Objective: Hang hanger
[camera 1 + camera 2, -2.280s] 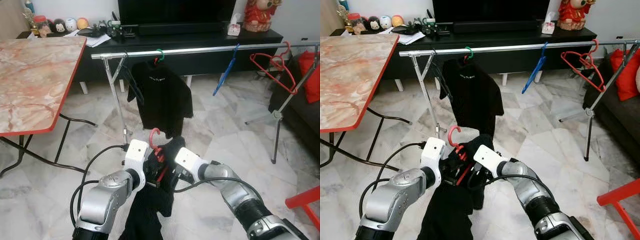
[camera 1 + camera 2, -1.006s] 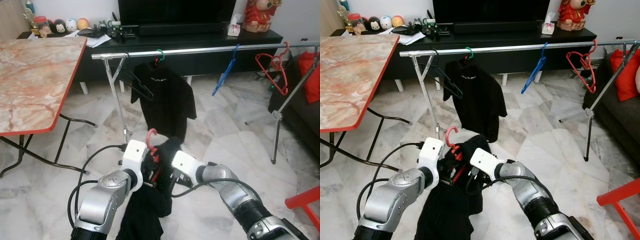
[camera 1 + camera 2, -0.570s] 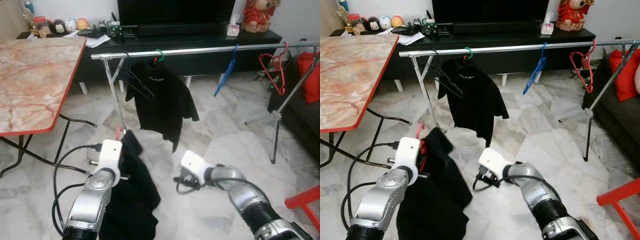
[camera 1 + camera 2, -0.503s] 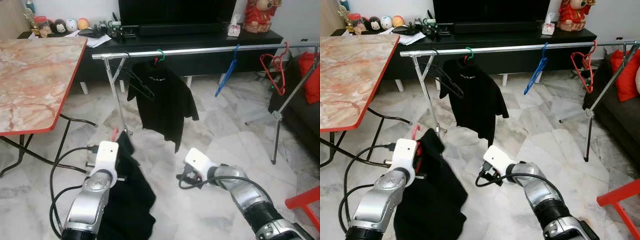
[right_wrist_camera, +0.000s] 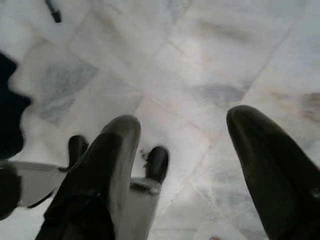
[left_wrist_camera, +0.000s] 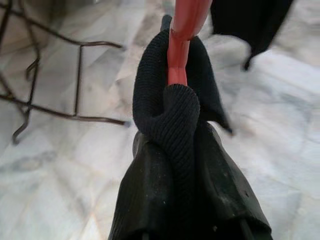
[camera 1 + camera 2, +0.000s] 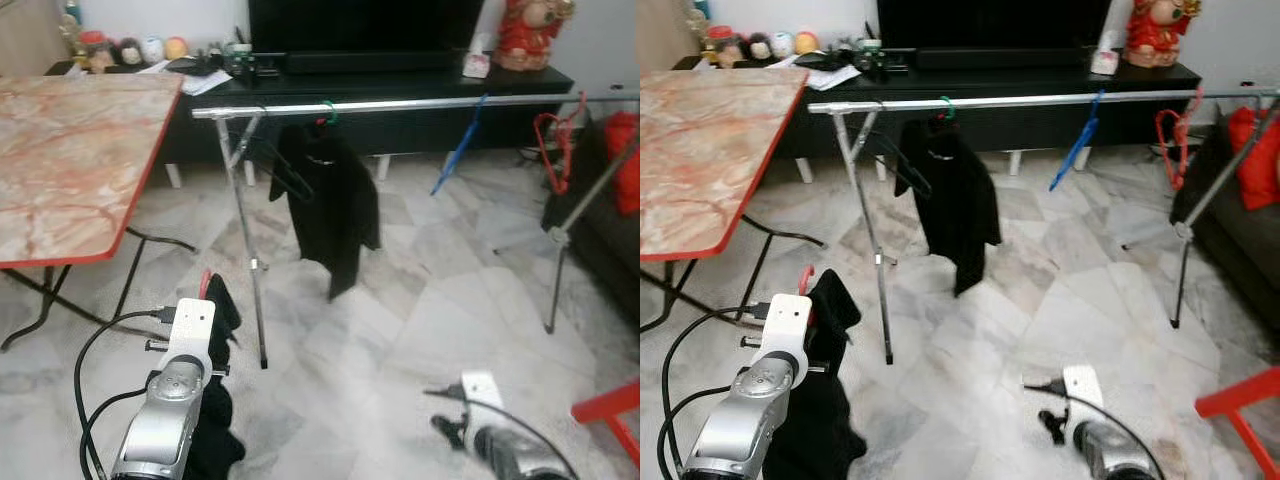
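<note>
My left gripper (image 7: 203, 312) is shut on a red hanger (image 6: 183, 39) whose hook (image 7: 805, 279) pokes up above the wrist. A black garment (image 7: 214, 400) drapes from that hanger down past my left arm, its collar (image 6: 169, 120) wrapped around the red neck. The silver clothes rail (image 7: 400, 104) runs across the room ahead, well above and beyond the held hanger. My right gripper (image 5: 180, 150) is open, low at the bottom right (image 7: 447, 427) over bare marble floor, nothing between its fingers (image 5: 107, 165).
On the rail hang a black shirt (image 7: 335, 200) on a green hook, an empty black hanger (image 7: 288, 172), a blue hanger (image 7: 460, 145) and a red hanger (image 7: 553, 150). A marble-top table (image 7: 70, 150) stands left. A rack leg (image 7: 247, 265) is close. A red stool (image 7: 610, 410) sits right.
My right gripper let go of the garment and dropped low to the right. My left arm swung the hanger and garment leftward. The shirt on the rail keeps swaying.
</note>
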Robot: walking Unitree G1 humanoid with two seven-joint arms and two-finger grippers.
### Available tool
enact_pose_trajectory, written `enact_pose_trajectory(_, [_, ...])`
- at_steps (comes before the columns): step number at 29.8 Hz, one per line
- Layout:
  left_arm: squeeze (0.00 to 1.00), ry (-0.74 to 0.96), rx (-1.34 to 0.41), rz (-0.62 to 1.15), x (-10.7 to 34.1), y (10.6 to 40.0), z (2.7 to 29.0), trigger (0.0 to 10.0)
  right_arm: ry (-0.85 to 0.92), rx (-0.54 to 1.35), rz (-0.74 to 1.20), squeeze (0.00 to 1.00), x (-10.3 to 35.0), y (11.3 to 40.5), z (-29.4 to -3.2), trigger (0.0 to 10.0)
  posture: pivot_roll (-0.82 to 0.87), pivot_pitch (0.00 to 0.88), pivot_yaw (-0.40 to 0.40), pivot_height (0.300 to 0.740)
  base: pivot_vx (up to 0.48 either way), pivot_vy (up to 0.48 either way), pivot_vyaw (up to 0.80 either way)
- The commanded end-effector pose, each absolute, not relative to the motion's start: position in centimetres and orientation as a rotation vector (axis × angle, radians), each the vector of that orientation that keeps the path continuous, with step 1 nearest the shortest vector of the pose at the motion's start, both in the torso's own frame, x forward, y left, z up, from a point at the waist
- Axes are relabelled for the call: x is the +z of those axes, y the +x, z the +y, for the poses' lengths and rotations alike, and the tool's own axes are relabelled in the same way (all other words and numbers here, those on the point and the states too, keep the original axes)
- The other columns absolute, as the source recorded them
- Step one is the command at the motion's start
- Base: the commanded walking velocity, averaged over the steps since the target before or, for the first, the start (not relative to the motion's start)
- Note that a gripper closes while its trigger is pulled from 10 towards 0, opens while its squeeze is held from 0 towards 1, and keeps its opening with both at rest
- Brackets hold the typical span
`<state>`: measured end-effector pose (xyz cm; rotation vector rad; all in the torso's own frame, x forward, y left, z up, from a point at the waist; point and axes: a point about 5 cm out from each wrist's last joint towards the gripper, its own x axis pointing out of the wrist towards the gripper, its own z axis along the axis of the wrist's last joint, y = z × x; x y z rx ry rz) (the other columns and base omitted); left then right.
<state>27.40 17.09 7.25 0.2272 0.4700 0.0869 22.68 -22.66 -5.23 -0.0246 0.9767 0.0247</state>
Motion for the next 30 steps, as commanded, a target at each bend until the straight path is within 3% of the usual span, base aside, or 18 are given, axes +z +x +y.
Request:
enact_pose_trajectory(1, [0.00, 0.239, 0.098, 0.431, 7.8, 27.6, 17.3, 10.0, -0.080, 0.026, 1.011, 0.00, -6.0, 21.4, -22.9, 10.0, 0.02, 0.000, 0.009, 0.740, 0.000, 0.000, 0.00])
enact_pose_trajectory(7, [0.00, 0.240, 0.092, 0.427, 7.9, 27.5, 17.1, 10.0, -0.070, -0.002, 1.096, 0.00, -7.7, 18.5, -22.7, 10.0, 0.04, 0.000, 0.012, 0.740, 0.000, 0.000, 0.00])
enact_pose_trajectory(8, [0.00, 0.244, 0.086, 0.429, 7.9, 27.5, 17.0, 10.0, -0.073, -0.005, 1.106, 0.00, -7.9, 18.1, -22.7, 5.3, 0.03, 0.000, 0.013, 0.740, 0.000, 0.000, 0.00])
enact_pose_trajectory(9, [0.00, 0.245, 0.085, 0.429, 7.9, 27.5, 17.0, 10.0, -0.073, -0.006, 1.107, 0.00, -7.9, 18.0, -22.7, 5.3, 0.03, 0.000, 0.013, 0.740, 0.000, 0.000, 0.00])
enact_pose_trajectory(10, [0.00, 0.245, 0.083, 0.431, 7.9, 27.5, 17.0, 10.0, -0.076, -0.002, 1.113, 0.00, -8.0, 17.9, -22.7, 0.0, 0.03, 0.000, 0.017, 0.740, 0.000, 0.000, 0.00])
enact_pose_trajectory(30, [0.00, 0.239, 0.058, 0.436, 7.7, 27.5, 16.3, 10.0, -0.076, 0.023, 1.114, 0.00, -8.2, 17.4, -22.5, 0.0, 0.03, 0.000, 0.016, 0.740, 0.000, 0.000, 0.00])
